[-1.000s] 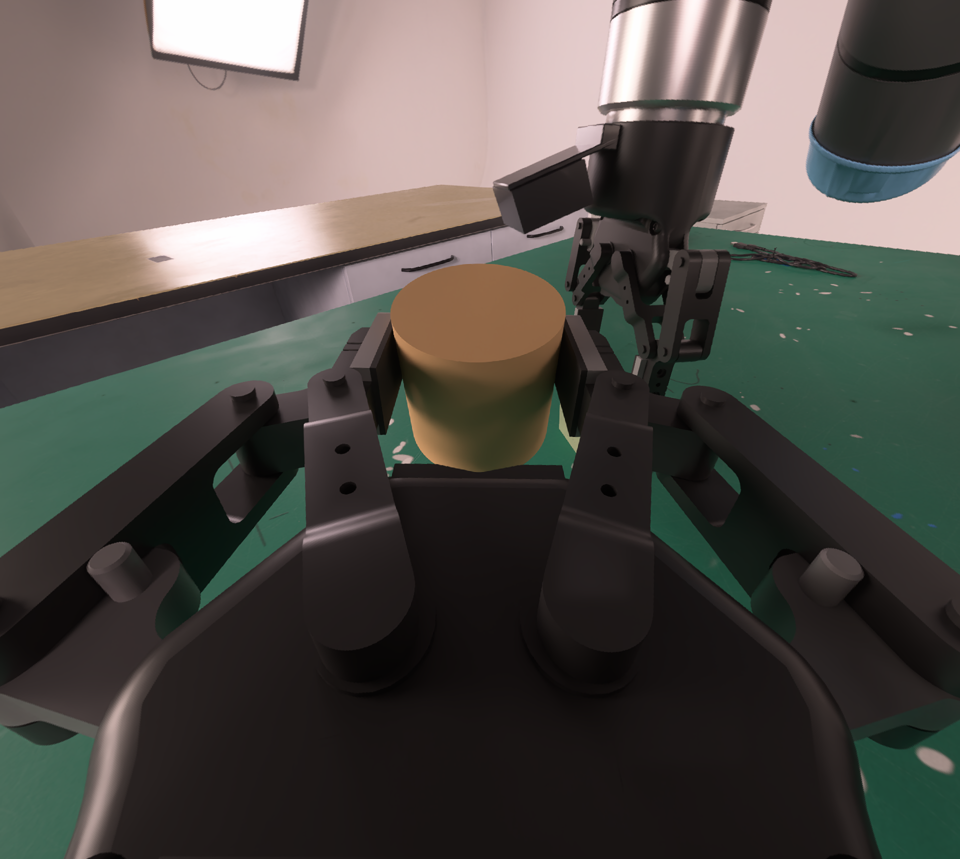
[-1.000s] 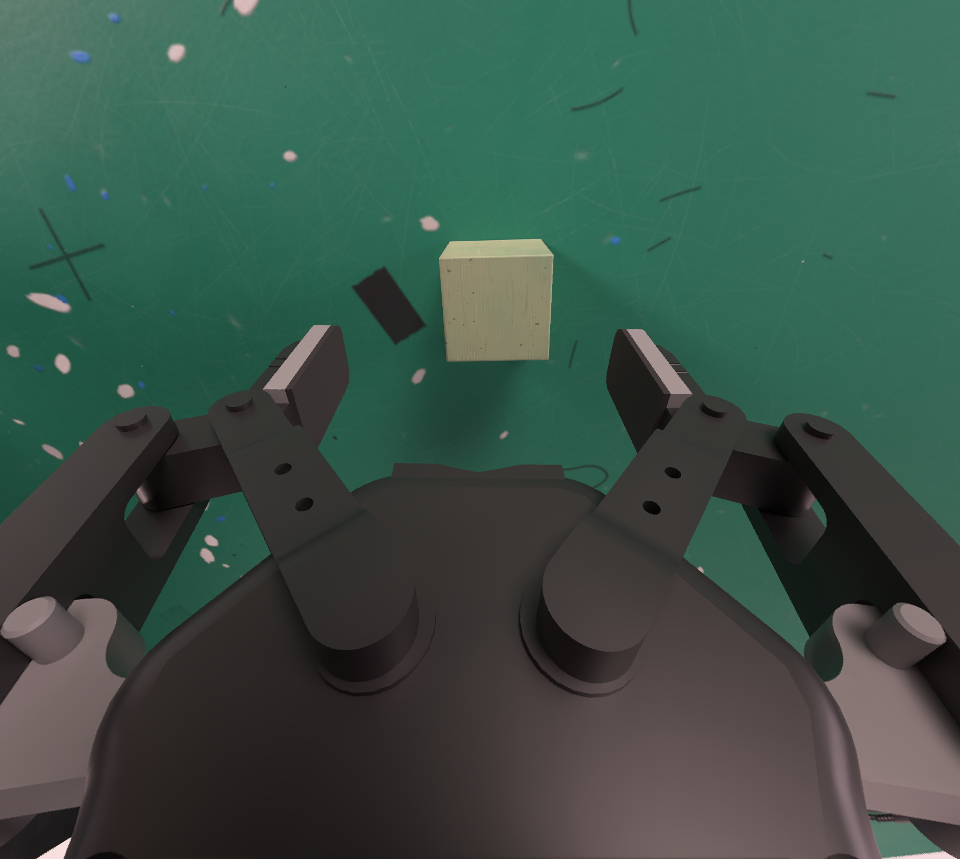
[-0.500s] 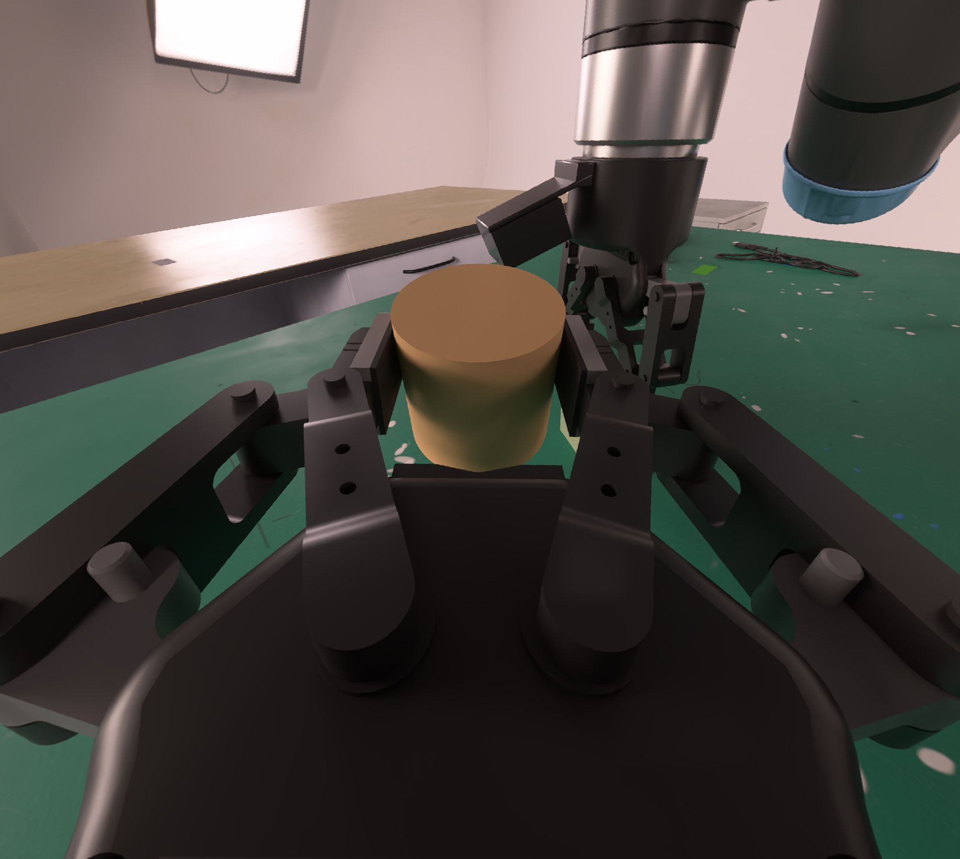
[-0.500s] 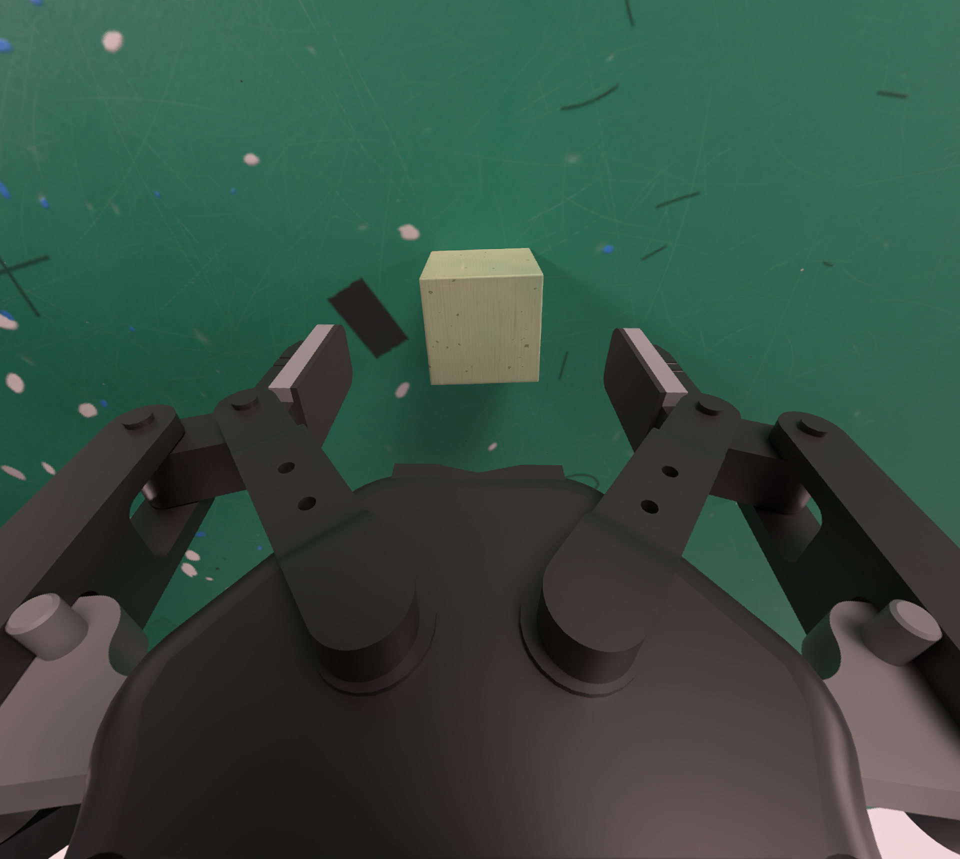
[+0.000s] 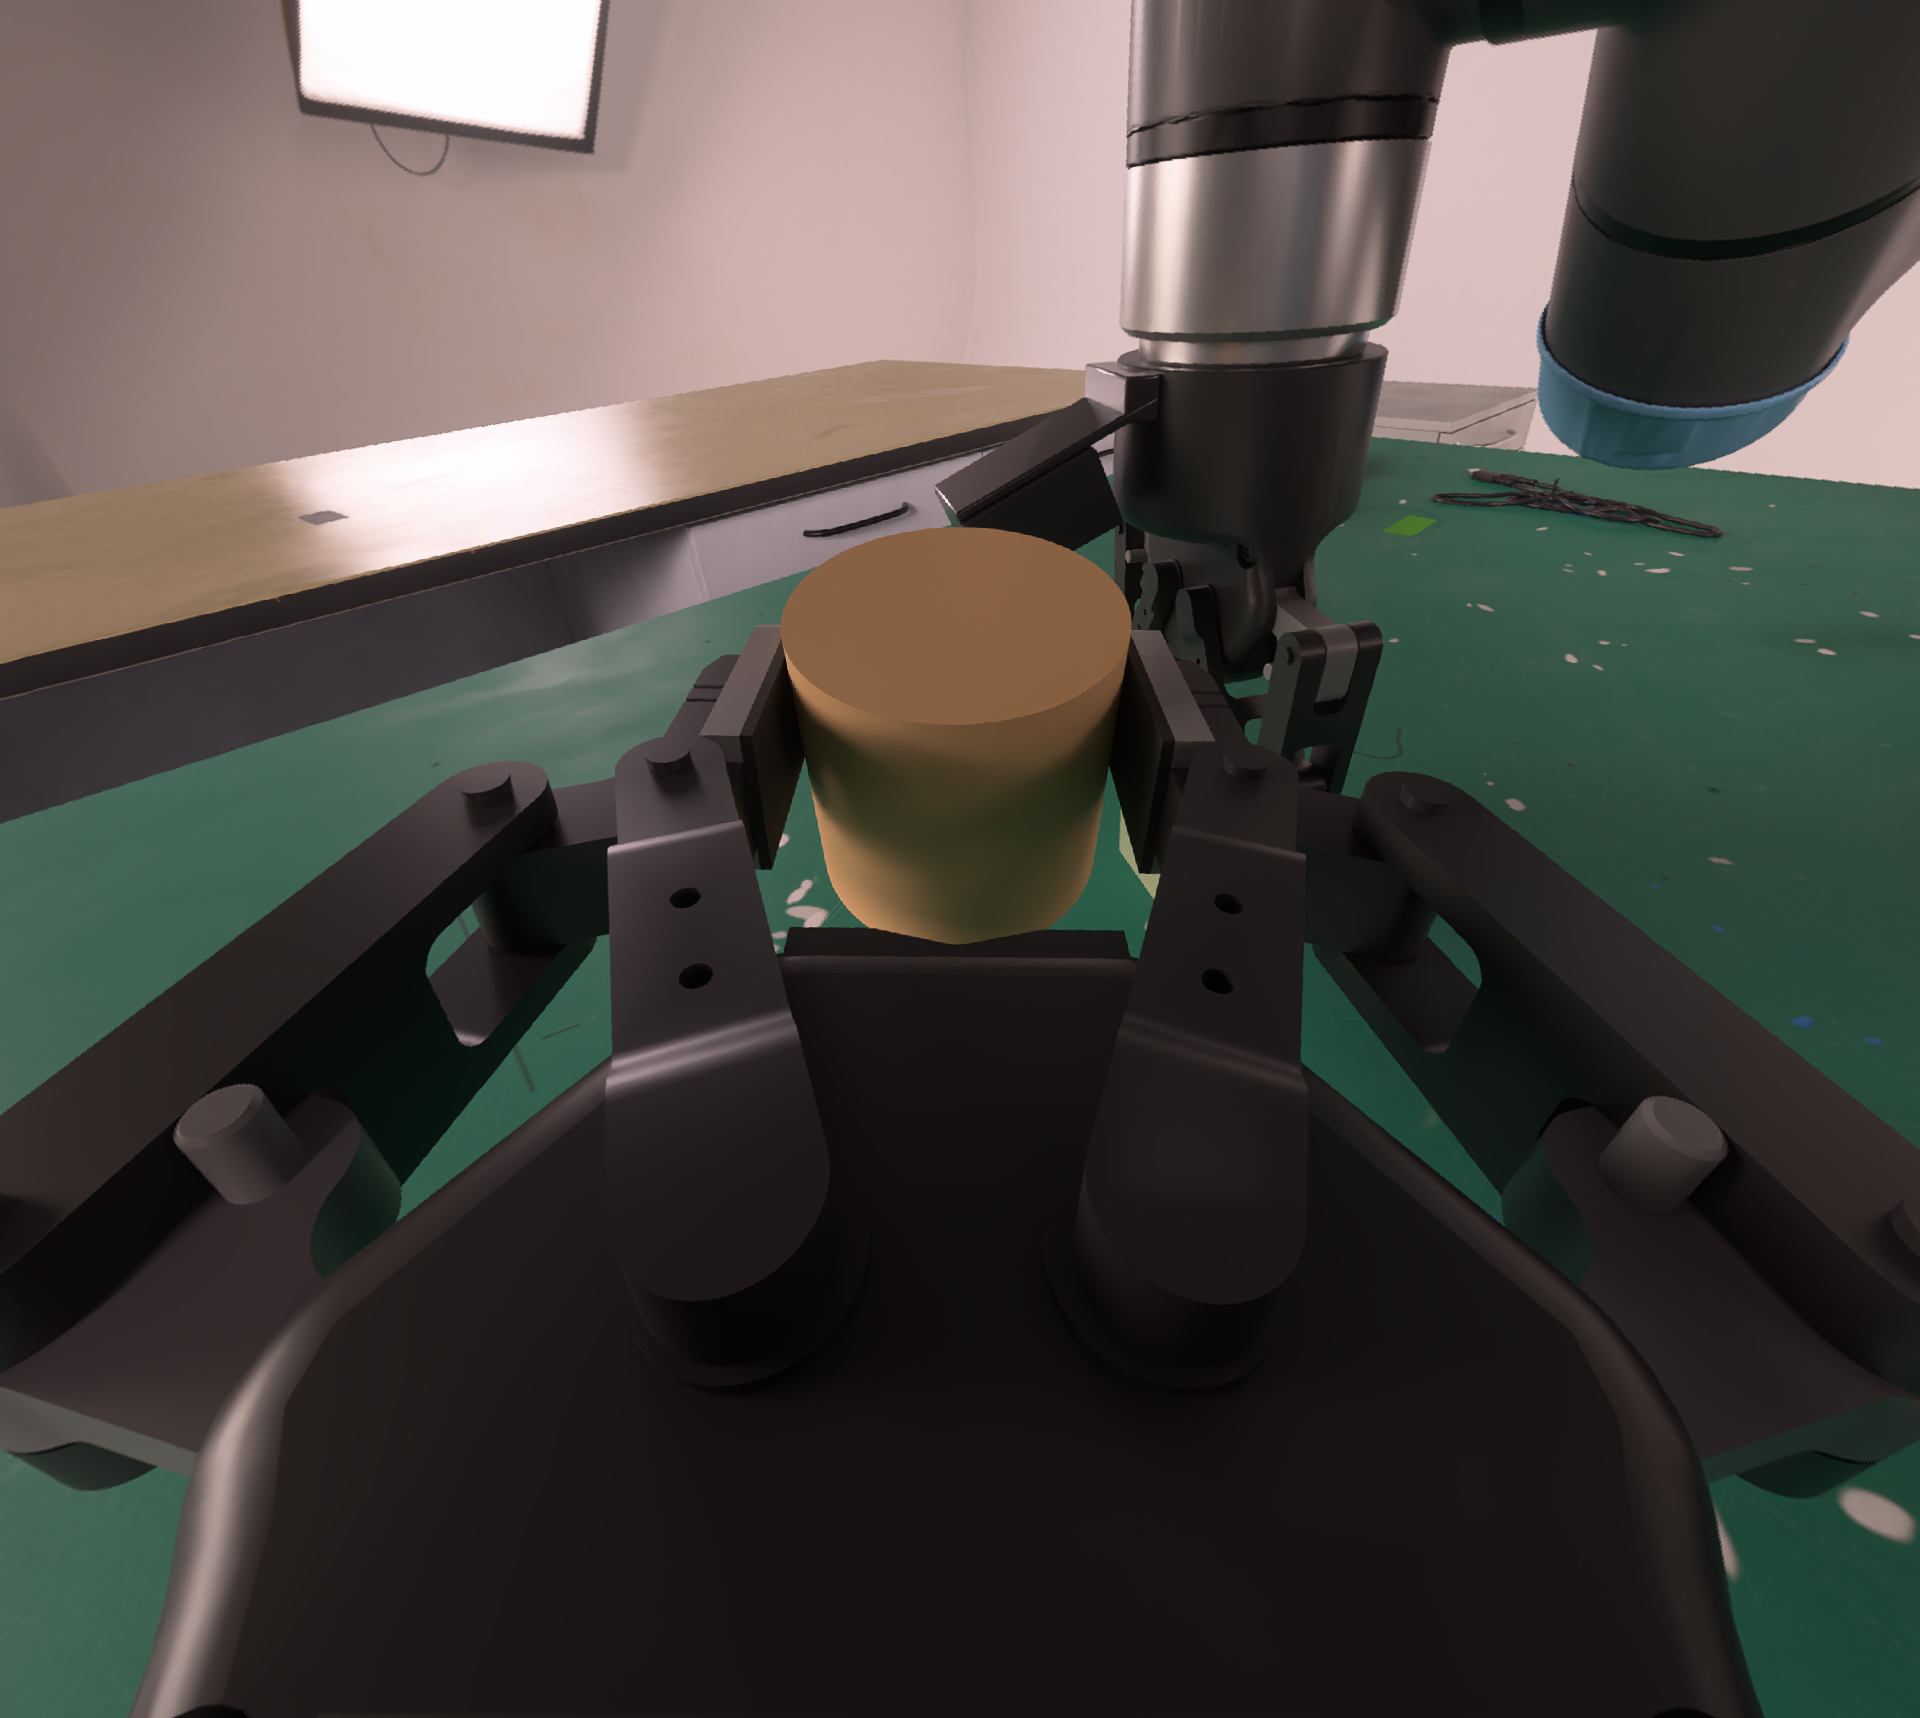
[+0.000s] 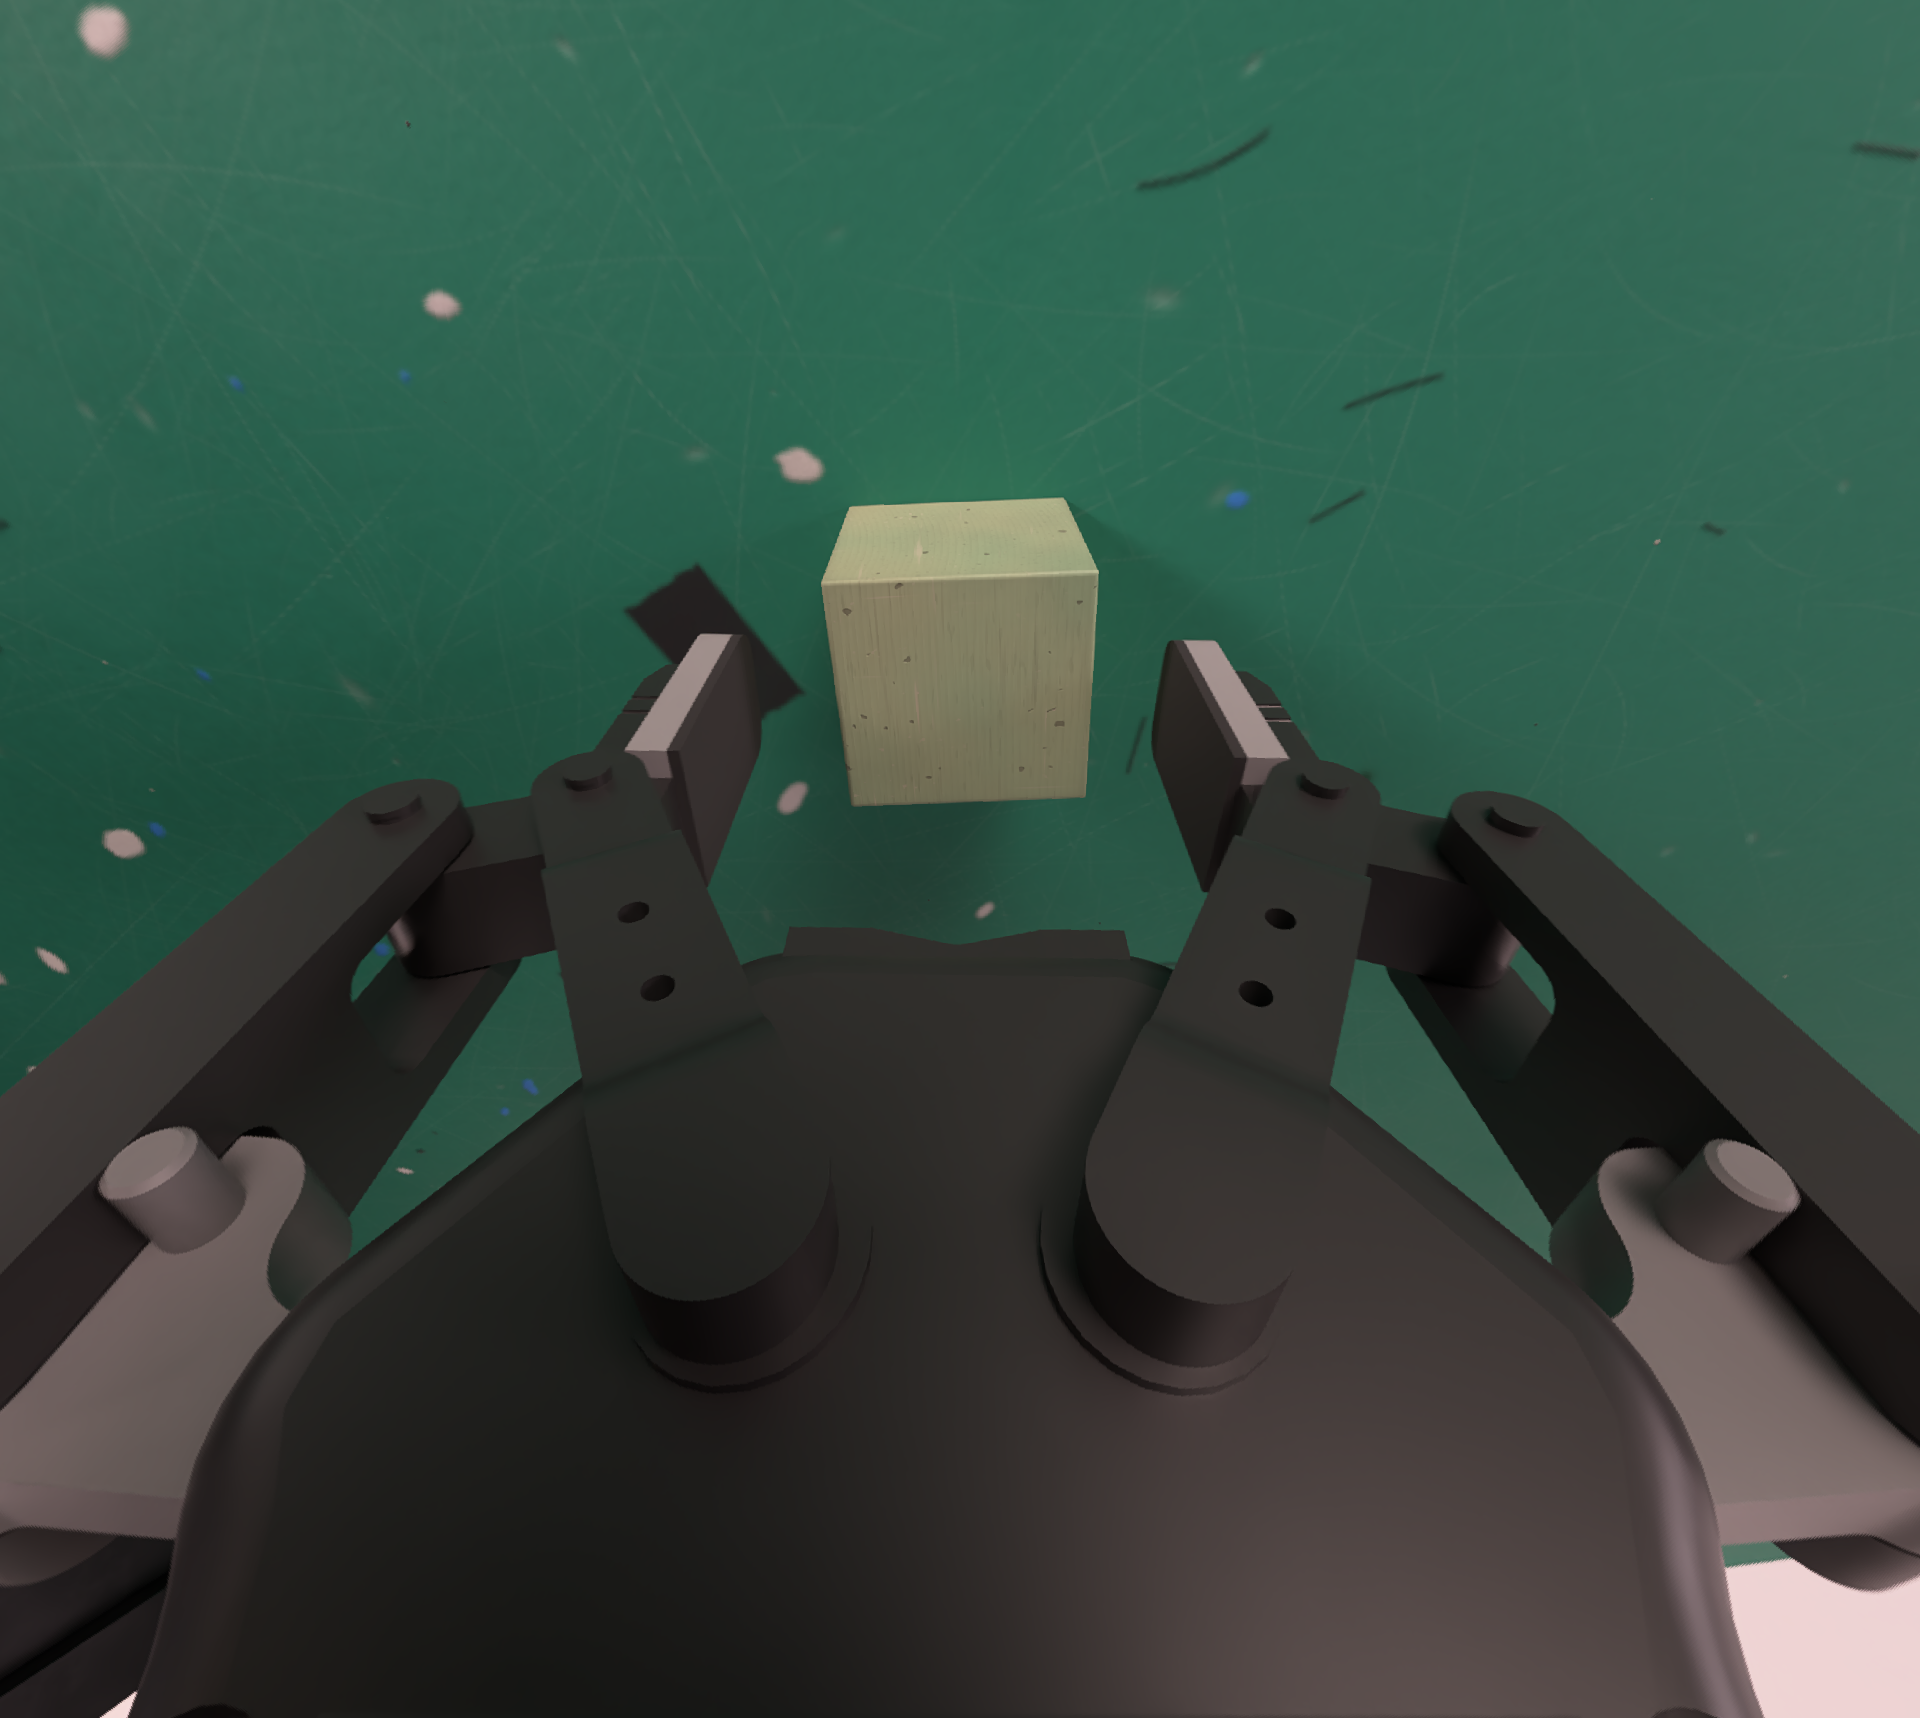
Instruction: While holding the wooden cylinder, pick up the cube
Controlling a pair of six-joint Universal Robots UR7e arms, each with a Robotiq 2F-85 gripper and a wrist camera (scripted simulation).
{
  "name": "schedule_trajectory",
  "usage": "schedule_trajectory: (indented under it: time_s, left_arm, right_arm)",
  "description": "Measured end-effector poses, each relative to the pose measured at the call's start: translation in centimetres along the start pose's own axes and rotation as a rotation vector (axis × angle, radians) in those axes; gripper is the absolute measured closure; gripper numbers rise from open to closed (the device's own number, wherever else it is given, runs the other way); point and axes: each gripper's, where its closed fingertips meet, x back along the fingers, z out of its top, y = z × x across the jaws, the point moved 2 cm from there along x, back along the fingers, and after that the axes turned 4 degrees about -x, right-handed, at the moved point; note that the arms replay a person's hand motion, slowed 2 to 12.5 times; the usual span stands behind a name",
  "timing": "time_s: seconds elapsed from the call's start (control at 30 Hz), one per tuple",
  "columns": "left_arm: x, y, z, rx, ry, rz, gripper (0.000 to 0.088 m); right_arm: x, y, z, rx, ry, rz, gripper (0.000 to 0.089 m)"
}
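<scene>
My left gripper is shut on the wooden cylinder, a tan upright block held above the green table. The right arm hangs close behind it, pointing down at the table. In the right wrist view the pale green cube sits on the green table. My right gripper is open, its two fingertips on either side of the cube with a gap on each side. A sliver of the cube shows beside my left gripper's right finger.
A wooden counter with drawers runs along the far wall. A bundle of black cable lies at the table's far right. A small black patch lies on the table left of the cube.
The right gripper has come down over the cube and its fingers have narrowed around it. In the left wrist view the right arm has moved lower and left. The left gripper has not moved.
</scene>
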Motion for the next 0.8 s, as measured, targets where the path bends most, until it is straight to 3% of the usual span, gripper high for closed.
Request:
schedule_trajectory:
  time_s: [0.27, 0.47, 0.8]
  left_arm:
    - [0.0, 0.0, -0.1, -0.002, -0.003, 0.002, 0.0368]
    - [0.0, -0.1, -0.1, -0.002, -0.004, 0.004, 0.0368]
    - [-0.1, 0.0, -0.2, -0.003, -0.008, 0.003, 0.0368]
  right_arm:
    - [-0.3, 0.1, 0.2, 0.045, -0.010, -0.027, 0.0485]
    - [0.6, -0.5, 0.9, 0.090, 0.020, -0.006, 0.0487]
    - [3.9, -0.7, 1.9, 0.194, 0.086, -0.042, 0.0487]
